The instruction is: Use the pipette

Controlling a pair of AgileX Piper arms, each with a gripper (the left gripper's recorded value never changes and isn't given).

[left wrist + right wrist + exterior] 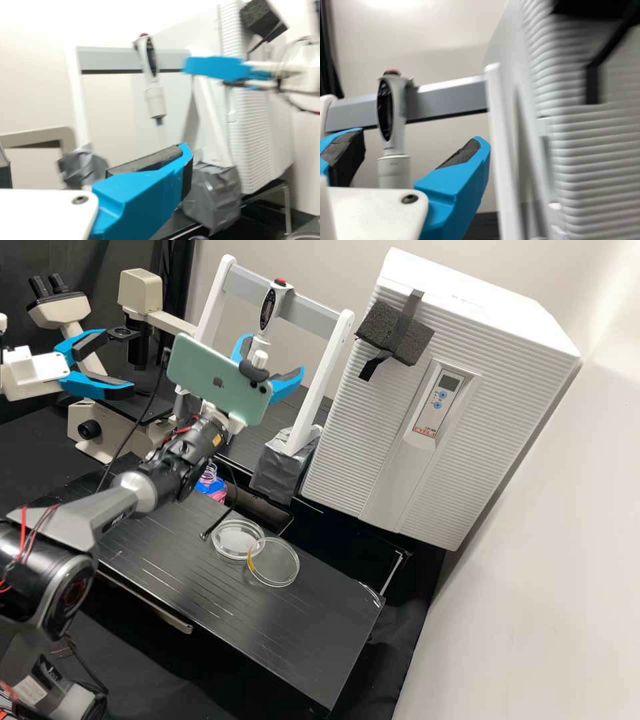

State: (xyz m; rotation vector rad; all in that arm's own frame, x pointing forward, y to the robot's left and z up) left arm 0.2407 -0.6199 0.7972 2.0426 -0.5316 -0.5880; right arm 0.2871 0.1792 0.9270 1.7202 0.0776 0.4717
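Note:
The pipette (269,305) hangs upright from the grey crossbar of a white stand (320,367). My right gripper (267,368) is open short of the pipette's lower barrel, its blue fingers not yet around it. In the right wrist view the pipette (389,131) stands beyond the right gripper's fingers (461,172). My left gripper (115,363) is open and holds nothing, far to the left by the microscope. From the left wrist view the pipette (151,75) hangs farther off, beyond that gripper's own finger (150,187).
Two clear petri dishes (238,538) (274,563) lie on the black raised tray (287,633). A small bottle (213,484) stands behind them. A large white ribbed machine (433,393) is right of the stand. The stand's foot is wrapped in grey tape (283,463). A microscope (83,410) stands at the left.

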